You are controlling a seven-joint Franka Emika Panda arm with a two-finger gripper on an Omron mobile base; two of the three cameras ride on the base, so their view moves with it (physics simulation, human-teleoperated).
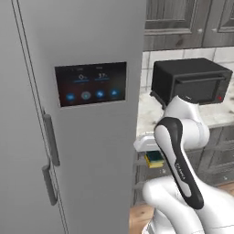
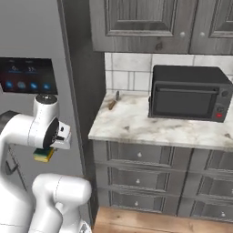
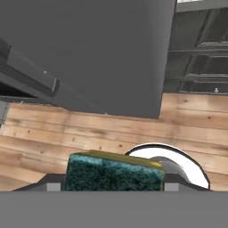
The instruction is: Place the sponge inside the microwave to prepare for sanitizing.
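Hand [image 3: 113, 185] clamped on sponge [image 3: 113, 173], carried low beside fridge [image 1: 91, 137] | pickup done | left: reach microwave, put sponge inside

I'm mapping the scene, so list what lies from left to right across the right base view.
Fridge touch panel → sponge held in the hand → brown-handled utensil at the back of the counter → black toaster oven.
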